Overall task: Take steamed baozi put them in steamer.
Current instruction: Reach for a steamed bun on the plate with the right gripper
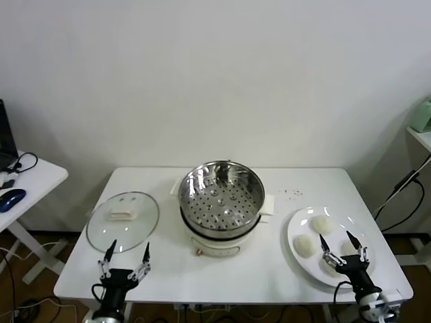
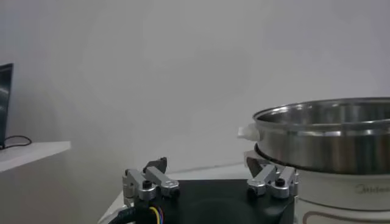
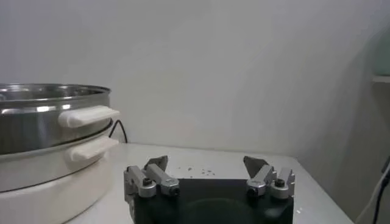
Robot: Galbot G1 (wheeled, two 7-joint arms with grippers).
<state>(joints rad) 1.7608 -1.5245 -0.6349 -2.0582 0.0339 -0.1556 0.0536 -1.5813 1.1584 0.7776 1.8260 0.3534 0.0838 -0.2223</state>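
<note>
The steamer (image 1: 221, 195), a shiny perforated steel basket, stands empty on its cream cooker base (image 1: 217, 245) at the table's middle. The baozi lie on a white plate (image 1: 342, 218) at the front right: one at the back (image 1: 322, 223), one on the left (image 1: 306, 245), one (image 1: 351, 248) behind my right gripper's fingers; a fourth is mostly hidden by that gripper. My right gripper (image 1: 343, 245) is open and empty, over the plate's near part. My left gripper (image 1: 125, 253) is open and empty at the front left. The steamer also shows in the left wrist view (image 2: 329, 137) and in the right wrist view (image 3: 36, 119).
A round glass lid (image 1: 122, 221) with a white handle lies flat at the left of the white table (image 1: 296, 182), just beyond my left gripper. Small dark crumbs (image 1: 291, 193) lie behind the plate. A side table with a blue mouse (image 1: 12, 198) stands far left.
</note>
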